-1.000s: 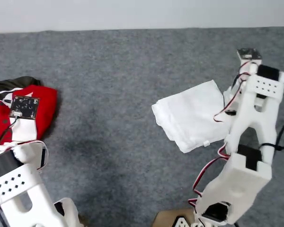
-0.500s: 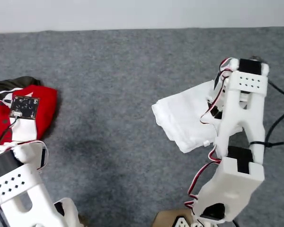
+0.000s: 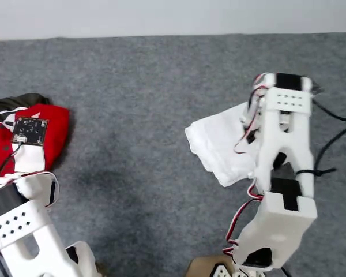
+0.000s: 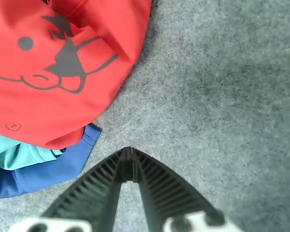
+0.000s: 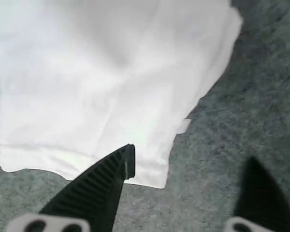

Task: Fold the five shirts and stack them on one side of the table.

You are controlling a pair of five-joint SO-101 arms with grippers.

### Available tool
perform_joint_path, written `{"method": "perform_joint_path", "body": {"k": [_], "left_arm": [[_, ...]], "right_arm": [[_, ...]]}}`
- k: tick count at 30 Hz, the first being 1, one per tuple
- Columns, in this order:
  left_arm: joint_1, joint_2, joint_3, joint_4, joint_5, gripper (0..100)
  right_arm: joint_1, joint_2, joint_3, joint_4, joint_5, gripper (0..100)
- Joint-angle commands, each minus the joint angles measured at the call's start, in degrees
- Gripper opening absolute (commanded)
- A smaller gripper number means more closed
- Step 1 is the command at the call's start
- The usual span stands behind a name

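**Status.** The white shirt (image 3: 219,144) lies flat as a rough rectangle on the right half of the surface (image 3: 138,104), well apart from the pile at the left edge. The right arm (image 3: 282,144) stands over the shirt's right portion. The right tool (image 5: 191,166) is spread wide and empty. One finger is above the shirt's hem, and the other is above bare surface just beyond the shirt's edge.

The left tool (image 4: 130,164) is pressed together on nothing. It hangs over bare surface just beside the pile, where a red shirt (image 4: 63,63) lies on a teal shirt (image 4: 14,152) and a blue shirt (image 4: 38,174). A dark garment (image 3: 14,103) shows at the pile's far side.

**Step in hand (judged).** Grasp the white shirt's edge, either to finish its fold or to carry it to the pile.

1. Lower the right tool until the hem lies between both fingers.
2. Take every layer at the hem; a bite on the top layer alone is likely to open the fold.
3. Pinch fully before lifting.
4. Lift low and draw evenly so that the cloth does not drag or bunch.

**Clearance.**
- The middle of the surface, between the white shirt and the pile, is open and gives a broad lane toward the left edge.
- The left arm (image 3: 23,190) occupies the near left corner, so approach the pile from the far side or move that arm away first.
- Room toward the far edge is ample.
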Motion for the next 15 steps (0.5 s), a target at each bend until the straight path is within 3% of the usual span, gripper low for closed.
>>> {"method": "perform_joint_path", "body": {"k": [1,15], "left_arm": [[0.2,-0.8,-0.4,-0.3,-0.2,0],[0.2,-0.9,-0.4,0.1,-0.2,0]], "right_arm": [[-2.9,-3.4,2.6,-6.2,-3.5,48.7],[-1.5,-3.4,17.7,-29.2,-5.7,48.1]]}}
